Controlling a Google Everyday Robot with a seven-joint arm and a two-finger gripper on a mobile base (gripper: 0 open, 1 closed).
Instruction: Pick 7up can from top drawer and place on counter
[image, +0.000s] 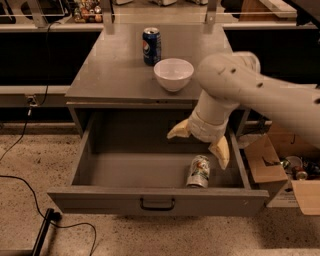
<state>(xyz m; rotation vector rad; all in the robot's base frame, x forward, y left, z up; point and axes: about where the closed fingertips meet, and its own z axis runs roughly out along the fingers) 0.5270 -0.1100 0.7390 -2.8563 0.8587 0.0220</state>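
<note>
The 7up can (199, 171) lies on its side at the front right of the open top drawer (158, 201). It is silvery white with green marks. My gripper (200, 141) hangs over the drawer, just above and behind the can, with its two tan fingers spread wide apart. One fingertip (221, 152) is just to the right of the can; the other points left. It holds nothing. The counter (120, 70) is the grey cabinet top behind the drawer.
A dark blue Pepsi can (151, 46) and a white bowl (173, 74) stand on the counter. Cardboard boxes (270, 160) with loose cans sit on the floor at the right. A black cable (30, 192) runs over the floor at the left.
</note>
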